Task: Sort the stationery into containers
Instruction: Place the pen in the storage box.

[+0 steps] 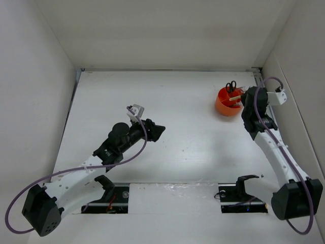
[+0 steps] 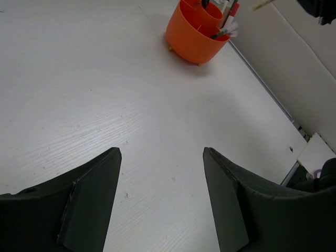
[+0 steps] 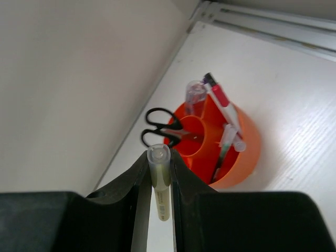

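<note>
stationery is nearly all sorted, in our judgement. the black-handled scissors (image 3: 160, 126) and red pens (image 3: 220, 100) already stand in the orange organiser (image 3: 236, 157). it sits on the tabletop (image 1: 177, 101) at about 2 o'clock in the top view. outstanding: one pale yellow-green marker (image 3: 160, 184), clamped between the closed fingers of the right tool (image 3: 158, 157) close to the organiser's rim. we cannot tell whether it hangs over a compartment. the left tool (image 2: 161, 155) stands well open and empty, toward 9 o'clock. the organiser is round, with a central tube and dividers, and its contents lean outward.
</note>
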Motion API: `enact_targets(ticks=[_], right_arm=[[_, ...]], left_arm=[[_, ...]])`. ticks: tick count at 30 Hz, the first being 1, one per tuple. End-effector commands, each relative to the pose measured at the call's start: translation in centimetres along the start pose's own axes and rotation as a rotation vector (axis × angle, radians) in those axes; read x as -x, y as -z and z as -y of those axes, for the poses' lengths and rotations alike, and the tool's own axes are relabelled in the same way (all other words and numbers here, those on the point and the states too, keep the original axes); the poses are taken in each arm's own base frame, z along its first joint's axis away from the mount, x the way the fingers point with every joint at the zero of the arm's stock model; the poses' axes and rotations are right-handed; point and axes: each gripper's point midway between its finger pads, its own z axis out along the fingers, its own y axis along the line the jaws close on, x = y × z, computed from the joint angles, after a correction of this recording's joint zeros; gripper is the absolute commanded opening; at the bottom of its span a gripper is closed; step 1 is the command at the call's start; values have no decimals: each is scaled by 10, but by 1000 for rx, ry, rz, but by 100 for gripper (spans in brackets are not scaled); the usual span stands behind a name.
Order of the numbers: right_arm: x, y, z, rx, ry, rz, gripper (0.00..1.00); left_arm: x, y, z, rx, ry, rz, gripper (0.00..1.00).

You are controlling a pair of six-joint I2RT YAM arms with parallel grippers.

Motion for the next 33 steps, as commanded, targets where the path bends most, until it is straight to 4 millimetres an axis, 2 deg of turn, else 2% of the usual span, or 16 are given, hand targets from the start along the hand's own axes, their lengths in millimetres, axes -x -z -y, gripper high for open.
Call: enact_targets(ticks=[1, 6, 9, 12, 13, 20, 24, 25, 30, 32, 33], right_arm=[[10, -14, 27, -170, 67, 90, 0], [0, -16, 42, -204, 85, 82, 0], [0, -17, 44, -208, 85, 91, 0], [-5, -21, 52, -232, 100, 85, 0], [-1, -26, 59, -254, 100, 95, 0], [9, -58, 45, -278, 70, 125, 0], [-7, -77, 43, -290, 89, 91, 0], [-17, -83, 50, -310, 98, 78, 0], [-38, -92, 54, -325, 113, 49, 0], [-41, -94, 52, -323, 114, 40, 5], [-41, -95, 52, -323, 114, 40, 14]], left_arm=[[10, 6, 1, 1, 8, 56, 61], [10, 7, -5, 30, 18, 69, 62], [10, 7, -5, 31, 18, 69, 62], [9, 5, -10, 56, 19, 70, 62], [9, 5, -10, 56, 19, 70, 62], [8, 4, -12, 68, 29, 66, 62], [9, 4, -15, 86, 29, 75, 62], [9, 4, -15, 86, 29, 75, 62], [6, 2, -17, 91, 29, 65, 63], [4, 1, -18, 95, 29, 57, 63], [6, 1, -17, 91, 29, 65, 63]])
